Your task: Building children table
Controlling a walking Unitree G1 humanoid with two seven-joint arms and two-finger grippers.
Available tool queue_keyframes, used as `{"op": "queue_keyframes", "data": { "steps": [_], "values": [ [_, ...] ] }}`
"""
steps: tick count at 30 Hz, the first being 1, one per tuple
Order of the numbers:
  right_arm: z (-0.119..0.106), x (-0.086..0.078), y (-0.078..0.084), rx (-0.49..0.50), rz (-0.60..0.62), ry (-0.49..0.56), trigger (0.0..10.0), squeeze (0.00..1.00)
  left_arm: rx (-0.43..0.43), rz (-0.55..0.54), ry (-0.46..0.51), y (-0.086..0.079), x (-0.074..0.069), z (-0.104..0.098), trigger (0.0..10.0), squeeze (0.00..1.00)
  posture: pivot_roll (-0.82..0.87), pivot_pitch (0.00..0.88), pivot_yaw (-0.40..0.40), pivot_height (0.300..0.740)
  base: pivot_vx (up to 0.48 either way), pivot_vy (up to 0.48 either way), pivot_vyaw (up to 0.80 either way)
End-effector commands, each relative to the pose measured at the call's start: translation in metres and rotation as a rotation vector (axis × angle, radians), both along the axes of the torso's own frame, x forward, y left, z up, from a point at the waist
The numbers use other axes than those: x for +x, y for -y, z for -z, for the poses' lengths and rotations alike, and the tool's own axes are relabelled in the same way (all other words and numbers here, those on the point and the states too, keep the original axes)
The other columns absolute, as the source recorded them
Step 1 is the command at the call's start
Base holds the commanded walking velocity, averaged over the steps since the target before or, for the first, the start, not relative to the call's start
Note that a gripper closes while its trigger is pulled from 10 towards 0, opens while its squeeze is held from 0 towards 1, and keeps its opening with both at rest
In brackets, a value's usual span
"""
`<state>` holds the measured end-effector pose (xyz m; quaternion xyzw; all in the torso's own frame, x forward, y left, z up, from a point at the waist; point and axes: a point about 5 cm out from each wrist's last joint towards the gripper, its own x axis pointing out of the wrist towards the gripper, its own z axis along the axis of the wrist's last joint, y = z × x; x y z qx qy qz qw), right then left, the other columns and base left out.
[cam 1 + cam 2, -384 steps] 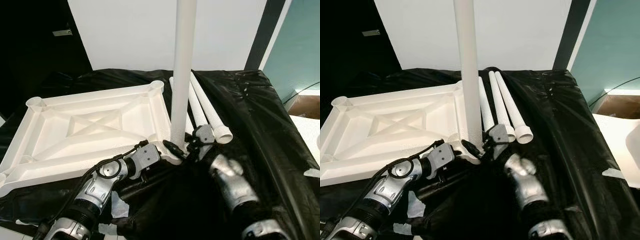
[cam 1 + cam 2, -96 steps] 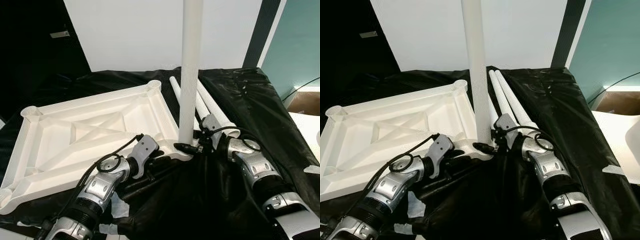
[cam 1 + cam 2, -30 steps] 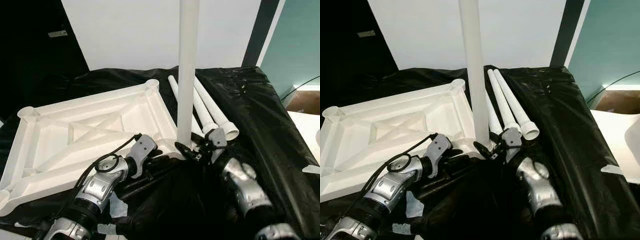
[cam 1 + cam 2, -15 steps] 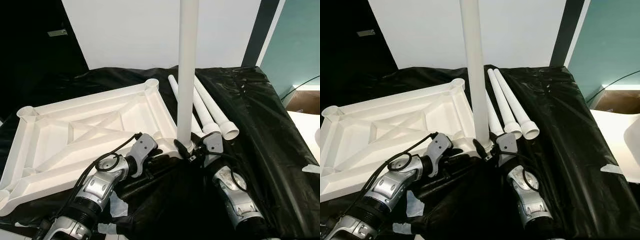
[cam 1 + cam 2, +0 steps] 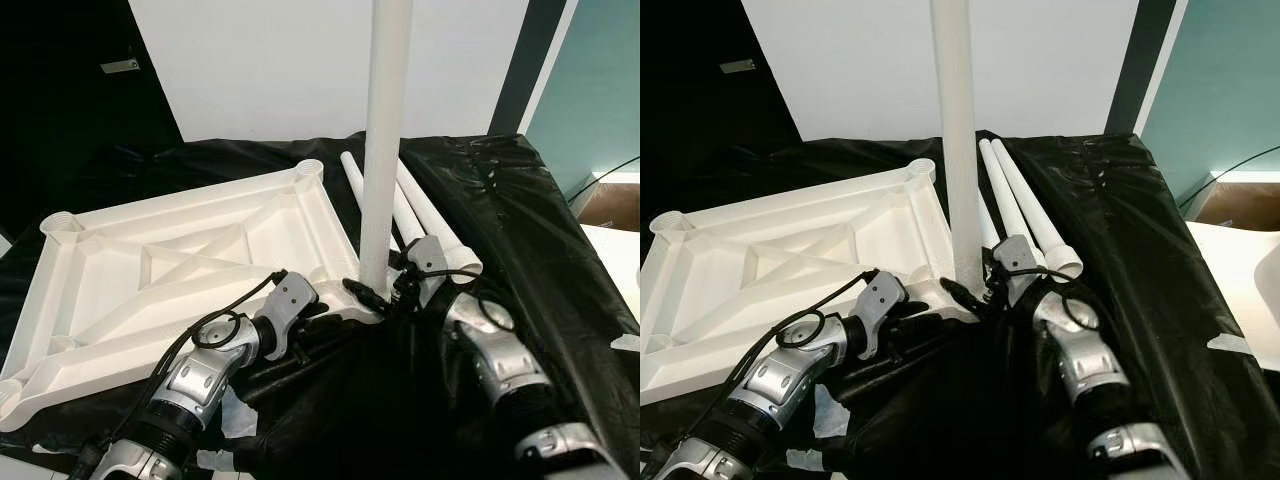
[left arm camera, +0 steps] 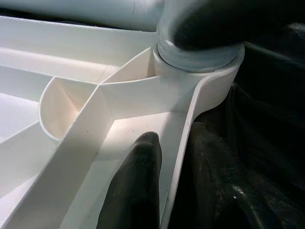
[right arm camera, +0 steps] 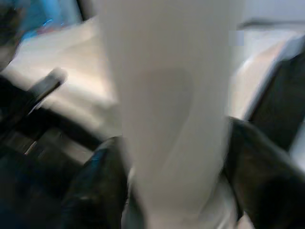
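Note:
A white children's tabletop (image 5: 180, 260) lies upside down on a black plastic sheet. A white table leg (image 5: 385, 150) stands upright in its near right corner socket (image 6: 198, 62). My right gripper (image 5: 375, 292) is shut on the base of this leg; in the blurred right wrist view its black fingers (image 7: 100, 181) press the leg (image 7: 167, 119) from both sides. My left gripper (image 5: 325, 312) is shut on the tabletop's near rim (image 6: 183, 138) beside that corner. One finger (image 6: 138, 186) lies inside the rim, the other outside.
Spare white legs (image 5: 430, 225) lie side by side on the sheet just behind my right gripper. The black sheet (image 5: 520, 230) covers the whole work surface. A white wall stands behind it, and a teal wall (image 5: 1250, 270) shows at the right.
My right forearm has swung out to the right while its gripper stays on the leg's base. The leg is still upright in the socket. The left gripper has turned a little.

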<state>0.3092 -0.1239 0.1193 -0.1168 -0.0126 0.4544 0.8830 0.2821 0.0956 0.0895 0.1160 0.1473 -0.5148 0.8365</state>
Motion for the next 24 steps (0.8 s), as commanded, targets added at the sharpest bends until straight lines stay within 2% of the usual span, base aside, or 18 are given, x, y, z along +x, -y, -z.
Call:
{"op": "queue_keyframes", "data": {
  "steps": [1,7,15,16,17,18,19,20,22,24],
  "values": [
    [0.003,-0.001,-0.002,-0.022,-0.073,-0.034,0.0,0.0,0.028,0.143,-0.194,0.003,-0.024,0.031,10.0,0.0,0.05,0.0,0.039,0.74,0.0,0.0,0.0],
    [-0.005,0.007,0.007,-0.095,-0.179,-0.045,0.0,0.0,0.032,0.143,-0.195,0.001,-0.024,0.031,10.0,0.0,0.06,0.0,0.042,0.74,0.0,0.0,0.0],
    [-0.002,0.006,0.01,-0.087,-0.157,-0.077,0.0,0.0,0.03,0.141,-0.195,0.001,-0.025,0.031,10.0,0.0,0.06,0.0,0.038,0.74,0.0,0.0,0.0],
    [0.001,0.004,0.006,-0.054,-0.077,-0.052,0.0,0.0,0.029,0.14,-0.195,0.001,-0.025,0.031,10.0,0.0,0.06,0.0,0.034,0.74,0.0,0.0,0.0],
    [0.003,0.002,0.0,0.011,0.074,0.01,0.0,0.0,0.028,0.138,-0.195,0.0,-0.025,0.03,10.0,0.0,0.07,0.0,0.029,0.74,0.0,0.0,0.0],
    [0.003,0.002,0.0,0.011,0.074,0.01,0.0,0.0,0.028,0.138,-0.195,0.0,-0.025,0.03,10.0,0.0,0.07,0.0,0.029,0.74,0.0,0.0,0.0],
    [0.001,-0.004,-0.005,0.088,0.222,0.071,0.0,0.0,0.026,0.136,-0.195,0.0,-0.025,0.03,10.0,0.0,0.07,0.0,0.028,0.74,0.0,0.0,0.0],
    [0.001,-0.004,-0.005,0.088,0.222,0.071,0.0,0.0,0.026,0.136,-0.195,0.0,-0.025,0.03,10.0,0.0,0.07,0.0,0.028,0.74,0.0,0.0,0.0],
    [-0.003,-0.011,-0.01,0.198,0.425,0.145,0.0,0.0,0.027,0.134,-0.196,0.0,-0.026,0.031,10.0,0.0,0.07,0.0,0.031,0.74,0.0,0.0,0.0],
    [-0.005,-0.012,-0.01,0.22,0.461,0.16,0.0,0.0,0.027,0.134,-0.197,0.0,-0.027,0.031,10.0,0.0,0.07,0.0,0.031,0.74,0.0,0.0,0.0]
  ]
}}
